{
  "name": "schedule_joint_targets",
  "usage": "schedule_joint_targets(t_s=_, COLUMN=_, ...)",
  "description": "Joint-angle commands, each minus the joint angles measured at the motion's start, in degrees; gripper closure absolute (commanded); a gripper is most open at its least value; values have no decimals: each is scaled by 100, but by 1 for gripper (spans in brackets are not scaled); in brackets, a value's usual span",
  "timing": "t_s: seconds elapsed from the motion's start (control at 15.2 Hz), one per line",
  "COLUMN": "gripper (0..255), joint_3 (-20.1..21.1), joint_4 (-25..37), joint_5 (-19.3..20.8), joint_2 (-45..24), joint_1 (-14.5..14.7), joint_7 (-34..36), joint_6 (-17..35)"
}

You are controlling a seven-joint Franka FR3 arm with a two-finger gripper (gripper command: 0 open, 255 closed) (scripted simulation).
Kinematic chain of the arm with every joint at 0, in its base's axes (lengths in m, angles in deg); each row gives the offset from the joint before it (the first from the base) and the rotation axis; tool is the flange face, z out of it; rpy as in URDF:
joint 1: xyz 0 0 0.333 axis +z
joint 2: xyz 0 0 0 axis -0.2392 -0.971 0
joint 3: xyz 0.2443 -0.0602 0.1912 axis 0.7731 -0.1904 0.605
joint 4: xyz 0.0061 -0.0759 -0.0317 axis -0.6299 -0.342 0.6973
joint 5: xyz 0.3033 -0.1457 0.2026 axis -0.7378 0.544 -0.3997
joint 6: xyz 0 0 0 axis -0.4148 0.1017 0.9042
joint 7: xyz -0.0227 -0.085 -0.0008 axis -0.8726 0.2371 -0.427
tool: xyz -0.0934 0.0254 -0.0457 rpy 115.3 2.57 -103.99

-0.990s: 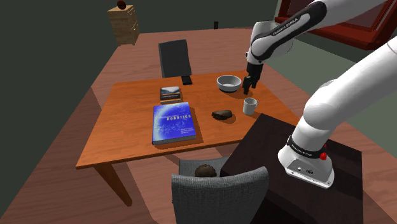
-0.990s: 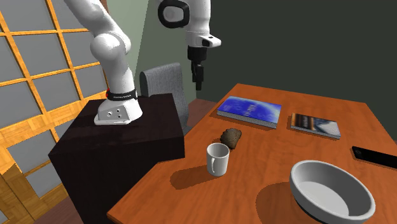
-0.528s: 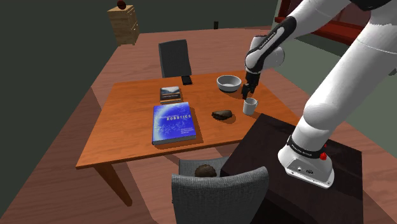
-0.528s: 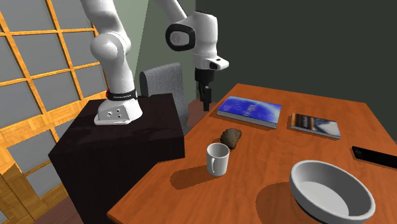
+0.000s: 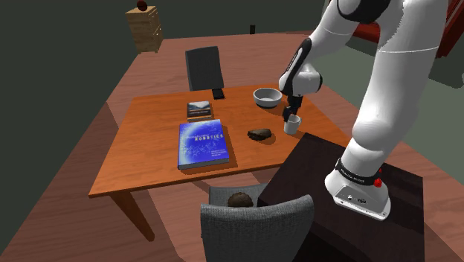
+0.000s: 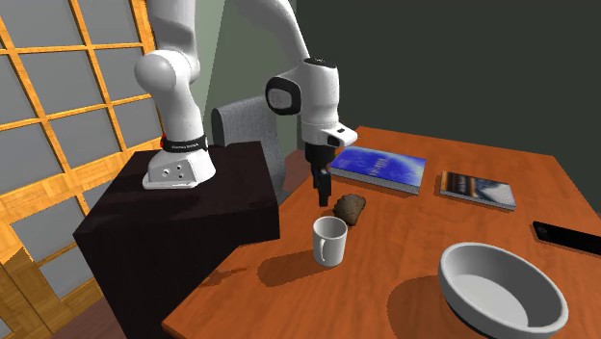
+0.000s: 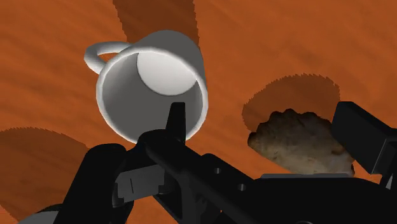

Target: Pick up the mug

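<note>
Wrist view: the tool (image 7: pixel 262 113) hangs spread and empty, one fingertip (image 7: pixel 177 119) above the white mug (image 7: pixel 153 83).

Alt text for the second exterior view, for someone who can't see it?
A black two-finger gripper on a white arm hangs low over an orange-brown wooden table, just beyond an upright white mug and beside a brown lumpy object. A grey bowl sits nearer the camera; a blue book and a smaller one lie farther back.
</note>
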Motion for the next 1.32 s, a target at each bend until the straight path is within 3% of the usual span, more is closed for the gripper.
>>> schedule_joint_targets(t_s=0.0, gripper=0, joint_3=277, joint_4=308, joint_5=-506, joint_2=-511, joint_1=-345, joint_7=-471, joint_6=229)
schedule_joint_targets(t_s=0.13, gripper=0, joint_3=552, joint_4=583, joint_5=-782, joint_2=-916, joint_1=-691, joint_7=-751, joint_6=407)
schedule_joint_targets(t_s=0.73, gripper=0, joint_3=1152, joint_4=808, joint_5=-1194, joint_2=-1573, joint_1=-1199, joint_7=-1091, joint_6=884)
schedule_joint_targets(t_s=0.79, gripper=255, joint_3=1151, joint_4=801, joint_5=-1194, joint_2=-1567, joint_1=-1202, joint_7=-1096, joint_6=885)
schedule_joint_targets(t_s=1.25, gripper=255, joint_3=1155, joint_4=807, joint_5=-1196, joint_2=-1574, joint_1=-1208, joint_7=-1100, joint_6=887)
